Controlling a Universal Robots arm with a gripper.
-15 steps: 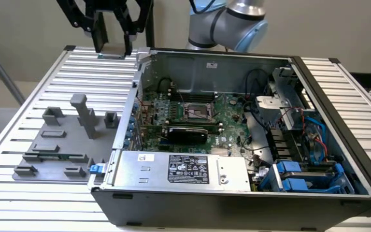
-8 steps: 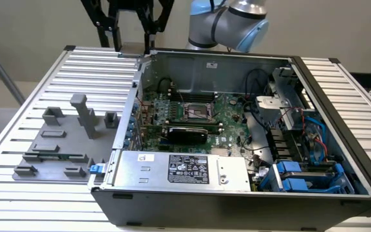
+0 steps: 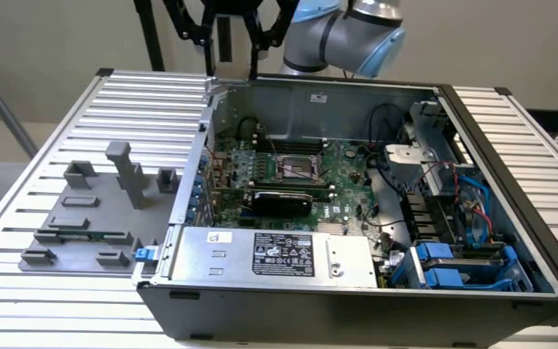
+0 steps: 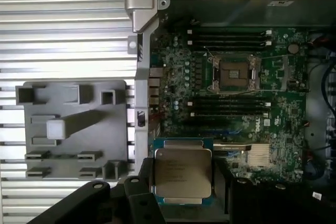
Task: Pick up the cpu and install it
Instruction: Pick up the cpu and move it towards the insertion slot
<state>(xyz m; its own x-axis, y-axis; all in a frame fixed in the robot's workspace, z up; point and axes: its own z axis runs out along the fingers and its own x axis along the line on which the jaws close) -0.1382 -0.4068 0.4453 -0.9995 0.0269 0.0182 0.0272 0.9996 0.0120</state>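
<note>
Surface: your work sits on a ribbed aluminium table [image 3: 37, 123], with slats that run crosswise on both sides of the case.
Room: you have a pale beige wall [image 3: 522, 43] behind the table. A black post [image 3: 149, 36] stands at the far edge, toward the exterior view's left.
Case: a black case [image 3: 357, 313] lies on the table with its side off, so the green board [image 4: 178, 56] faces up.
Fixture: a grey fixture plate [image 3: 75, 240] with blocks and upright posts lies on the slats. It is just beside the case, on the exterior view's left.
Arm: the grey and blue arm [image 3: 352, 33] reaches in from the far side.
Gripper: your gripper [image 3: 229, 36] hangs above the far corner of the case nearest the fixture plate, its black fingers clamped on the cpu.
Cpu: the cpu [image 4: 182, 174] is held in the air between the fingers. Its silvery top faces the wrist camera, and it is well apart from the socket.
Socket: the socket [image 4: 233, 73] sits mid-board between rows of memory slots, with its dark square well exposed.
</note>
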